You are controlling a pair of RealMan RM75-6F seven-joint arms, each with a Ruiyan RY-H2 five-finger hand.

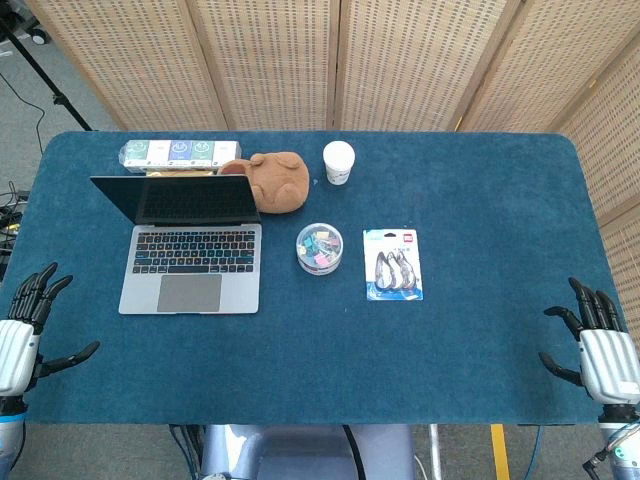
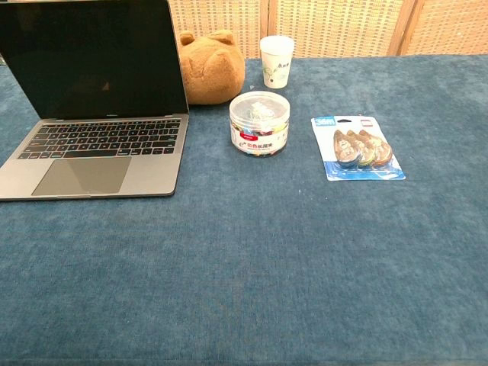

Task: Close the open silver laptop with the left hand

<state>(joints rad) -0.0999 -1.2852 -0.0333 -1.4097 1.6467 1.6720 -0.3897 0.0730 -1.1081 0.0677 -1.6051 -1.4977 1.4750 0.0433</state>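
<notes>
The left hand (image 1: 28, 335) hangs spread and empty at the table edge, near the silver laptop (image 1: 192, 262), whose dark screen stands upright

Head looks down; chest faces level, nearer.

In the chest view we lose the top of the laptop (image 2: 91, 99) lid to the upper edge, and neither hand appears there. The head view cuts off the left hand (image 1: 22, 345) and the right hand (image 1: 605, 360) at the wrist. The laptop screen hides part of the flat packet (image 1: 178, 153) behind it. We cannot read the print on the clear tub (image 2: 260, 124) or the blister card (image 2: 357, 149).
</notes>
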